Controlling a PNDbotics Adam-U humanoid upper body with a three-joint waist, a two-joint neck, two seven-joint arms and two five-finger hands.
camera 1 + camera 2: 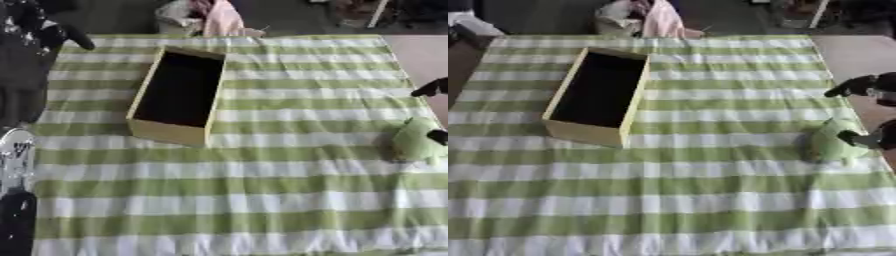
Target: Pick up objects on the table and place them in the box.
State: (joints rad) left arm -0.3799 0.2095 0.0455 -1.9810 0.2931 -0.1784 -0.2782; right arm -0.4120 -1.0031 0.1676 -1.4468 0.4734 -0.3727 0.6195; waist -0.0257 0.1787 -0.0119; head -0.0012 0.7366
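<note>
Green-and-white striped cloth (pixel 710 200) covers the table; pink fabric (pixel 661 20) beyond

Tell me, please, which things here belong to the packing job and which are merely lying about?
Job: pale green soft toy; open wooden box with dark inside; right hand on the toy.
Lying about: pink cloth beyond the striped green-and-white tablecloth.

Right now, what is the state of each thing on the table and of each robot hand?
box: upright on the striped cloth, open top, looks empty.
green soft object: on the cloth at the right edge, outside the box.
right robot hand: fingers closing on the green soft object.
left robot hand: dark, at the upper left, fingers unclear.
</note>
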